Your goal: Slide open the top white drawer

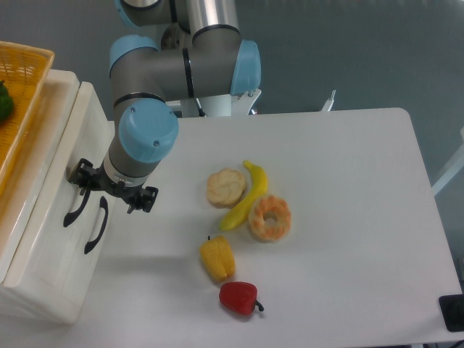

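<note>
The top white drawer is the upper front of the white cabinet at the left, with a black arched handle. A cream strip shows between its front and the cabinet top. My gripper hangs over the drawer fronts, just above both handles. Its fingers are spread wide: the left finger sits at the upper end of the top drawer's handle, and the other is off the cabinet, over the table. I cannot tell if the left finger touches the handle.
A second drawer with a like black handle lies just beside the top one. An orange wicker basket rests on the cabinet. On the table are a bread roll, banana, doughnut, yellow pepper and red pepper.
</note>
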Robot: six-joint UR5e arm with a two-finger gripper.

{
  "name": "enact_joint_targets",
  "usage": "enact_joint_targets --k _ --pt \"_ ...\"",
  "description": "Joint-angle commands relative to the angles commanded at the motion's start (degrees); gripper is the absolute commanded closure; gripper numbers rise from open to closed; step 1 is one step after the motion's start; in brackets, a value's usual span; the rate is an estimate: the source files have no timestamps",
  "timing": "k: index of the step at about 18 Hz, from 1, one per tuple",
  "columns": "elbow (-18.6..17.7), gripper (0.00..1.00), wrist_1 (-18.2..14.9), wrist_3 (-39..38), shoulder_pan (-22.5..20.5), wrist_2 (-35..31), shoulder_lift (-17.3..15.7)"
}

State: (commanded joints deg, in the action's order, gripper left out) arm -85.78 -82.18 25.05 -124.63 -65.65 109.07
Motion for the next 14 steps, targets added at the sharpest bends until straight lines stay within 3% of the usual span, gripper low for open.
enact_joint_targets --k 14 --pt "0.0 0.0 0.44 0.0 -0.09 -2.37 -0.26"
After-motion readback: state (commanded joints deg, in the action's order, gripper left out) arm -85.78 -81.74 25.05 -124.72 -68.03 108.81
